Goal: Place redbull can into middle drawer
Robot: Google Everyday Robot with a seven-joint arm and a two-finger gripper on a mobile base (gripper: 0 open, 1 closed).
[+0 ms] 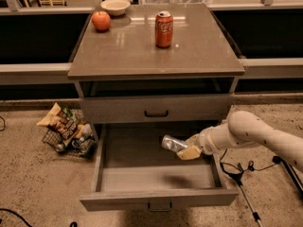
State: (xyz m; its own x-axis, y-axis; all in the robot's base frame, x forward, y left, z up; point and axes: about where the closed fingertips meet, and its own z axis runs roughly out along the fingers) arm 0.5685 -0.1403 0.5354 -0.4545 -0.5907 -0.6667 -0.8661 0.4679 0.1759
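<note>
The redbull can [171, 143], slim and silver, lies on its side in my gripper [187, 148], which is shut on its right end. The gripper holds the can inside the open middle drawer [142, 178], over the right part of its flat grey floor and a little above it. My white arm [251, 132] reaches in from the right over the drawer's right side. The drawer is pulled far out, its front with a small black handle [158, 206] nearest the camera.
A closed grey drawer front with a black handle [156, 113] is above. On the cabinet top stand a red Coca-Cola can [164, 29], an apple [101, 21] and a bowl [115, 6]. A wire basket of snack bags [66, 129] sits on the floor left. Cables [239, 169] lie right.
</note>
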